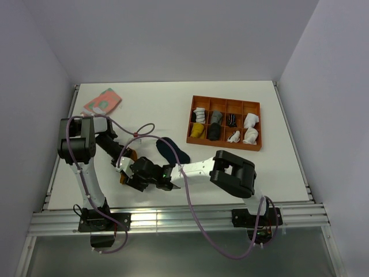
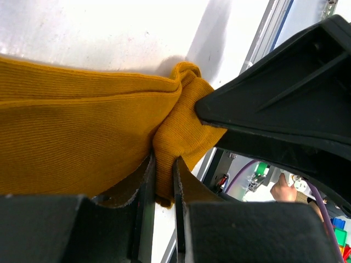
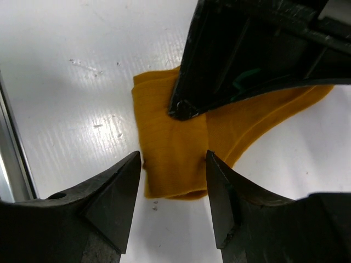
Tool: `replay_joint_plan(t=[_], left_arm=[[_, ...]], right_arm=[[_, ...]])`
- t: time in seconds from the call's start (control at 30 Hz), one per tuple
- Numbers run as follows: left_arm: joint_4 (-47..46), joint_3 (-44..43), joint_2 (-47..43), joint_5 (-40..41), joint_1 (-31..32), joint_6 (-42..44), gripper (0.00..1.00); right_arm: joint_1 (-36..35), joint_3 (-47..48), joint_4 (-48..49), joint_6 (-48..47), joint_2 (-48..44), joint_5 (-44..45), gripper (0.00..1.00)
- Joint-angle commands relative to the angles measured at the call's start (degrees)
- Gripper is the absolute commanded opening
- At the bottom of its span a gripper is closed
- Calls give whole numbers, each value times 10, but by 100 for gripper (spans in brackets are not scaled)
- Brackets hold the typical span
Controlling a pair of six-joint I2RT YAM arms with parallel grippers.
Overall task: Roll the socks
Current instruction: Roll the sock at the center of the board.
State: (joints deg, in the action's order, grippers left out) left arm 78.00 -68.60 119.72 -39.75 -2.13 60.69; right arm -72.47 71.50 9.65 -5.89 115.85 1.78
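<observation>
Mustard-orange ribbed fabric sock [image 3: 170,153]: lay between the right gripper's [image 3: 174,200] fingers, on the white table [image 3: 71,82].
Left gripper [image 2: 163,181]: fingers pinched a fold of it.

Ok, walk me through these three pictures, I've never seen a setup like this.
The overhead view shows two robot arms bolted at the near edge of a white table. The other two pictures come from cameras on each wrist, looking past that arm's own fingers. The left gripper is shut on a fold of the mustard sock. The right gripper is open, hovering over that same sock's end. On the table also lie a navy sock, a pink-and-green cloth, and an orange tray holding rolled socks.
</observation>
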Motion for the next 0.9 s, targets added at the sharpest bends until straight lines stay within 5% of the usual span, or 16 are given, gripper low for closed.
replay_joint_plan(t=[0.0, 0.5, 0.57, 0.7, 0.87], left_arm=[[4, -7, 8, 12, 6, 15, 0], [5, 1, 9, 14, 16, 8, 0], [4, 4, 8, 15, 16, 8, 0], [5, -4, 6, 8, 16, 3, 4], [5, -42, -6, -9, 16, -17, 18]], right_arm=[[1, 13, 34, -11, 15, 22, 58], [-7, 33, 29, -18, 45, 36, 55], [-8, 36, 27, -14, 50, 35, 47], [-7, 32, 16, -5, 53, 32, 15], [-7, 10, 7, 4, 43, 33, 6]])
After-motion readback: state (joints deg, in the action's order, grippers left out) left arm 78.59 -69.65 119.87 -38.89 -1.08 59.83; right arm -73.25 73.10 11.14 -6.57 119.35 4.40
